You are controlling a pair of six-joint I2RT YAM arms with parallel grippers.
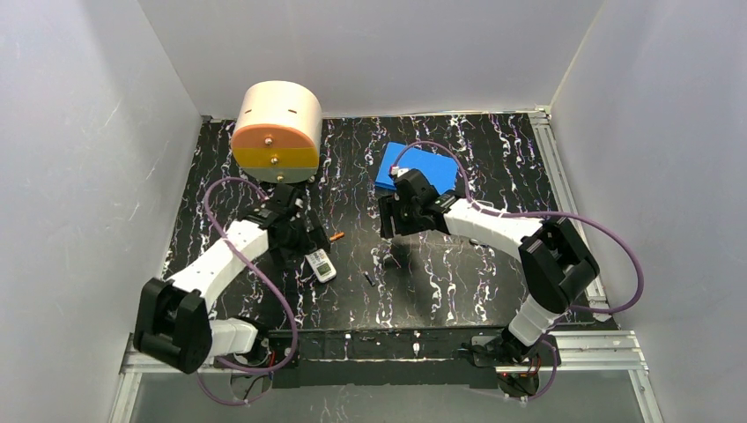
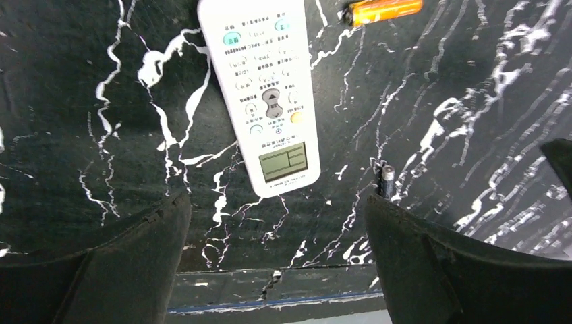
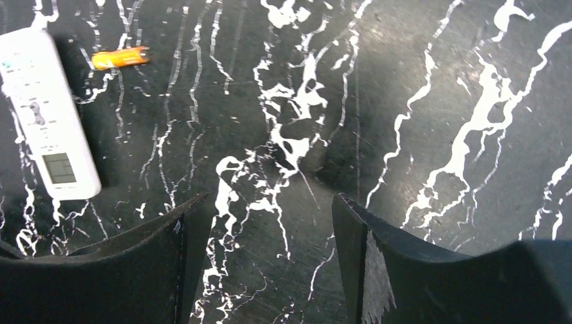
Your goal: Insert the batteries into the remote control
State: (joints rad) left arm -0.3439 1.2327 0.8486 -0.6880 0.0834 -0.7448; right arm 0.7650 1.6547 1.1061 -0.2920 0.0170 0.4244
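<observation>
One orange battery lies on the worktop, partly cut off by the top edge of the left wrist view. One dark battery lies apart from it; its near end meets a finger of the left tool, and contact cannot be confirmed. In the top view they lie at 1 o'clock and 4 o'clock of the remote control, which lies buttons up. Left tool: jaws spread, empty, above the remote's display end. Right tool: jaws apart, nothing between them.

The remote lies on the table, a battery just behind it, another battery to its right, a box farther back.
</observation>
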